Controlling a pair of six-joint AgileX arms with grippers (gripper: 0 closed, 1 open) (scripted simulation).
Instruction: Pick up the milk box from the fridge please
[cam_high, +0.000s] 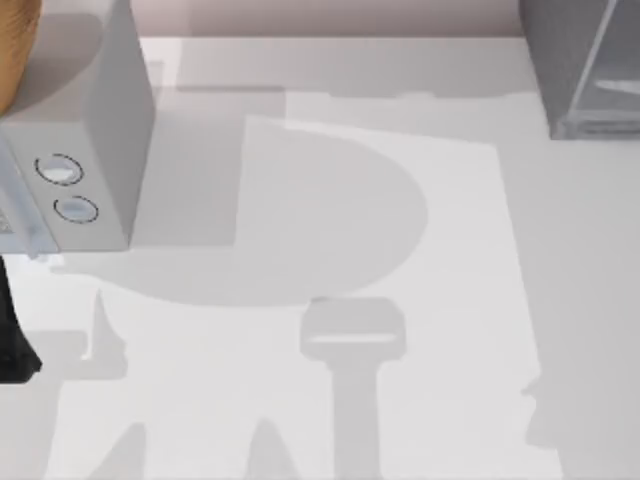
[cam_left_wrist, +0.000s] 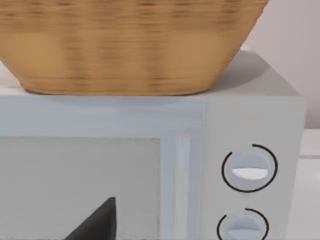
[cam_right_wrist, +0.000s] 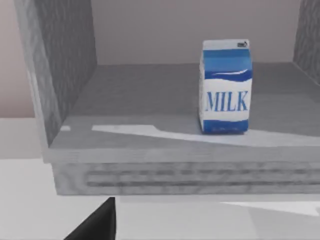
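The milk box (cam_right_wrist: 225, 87) is a blue and white carton marked MILK. It stands upright on the floor of the open fridge (cam_right_wrist: 150, 170), toward one side wall. The fridge is a dark-grey cabinet with a pale glassy panel, at the table's far right corner in the top view (cam_high: 580, 70). A dark part of my right gripper (cam_right_wrist: 95, 225) shows low in the right wrist view, outside the fridge's front lip and well short of the carton. My left gripper (cam_left_wrist: 97, 225) is parked facing the microwave, and its arm (cam_high: 12, 340) sits at the table's left edge.
A light-grey microwave (cam_high: 90, 130) with two round dials (cam_left_wrist: 249, 169) stands at the far left. A woven basket (cam_left_wrist: 130, 45) rests on top of it. White tabletop (cam_high: 350, 400) stretches between the microwave and the fridge.
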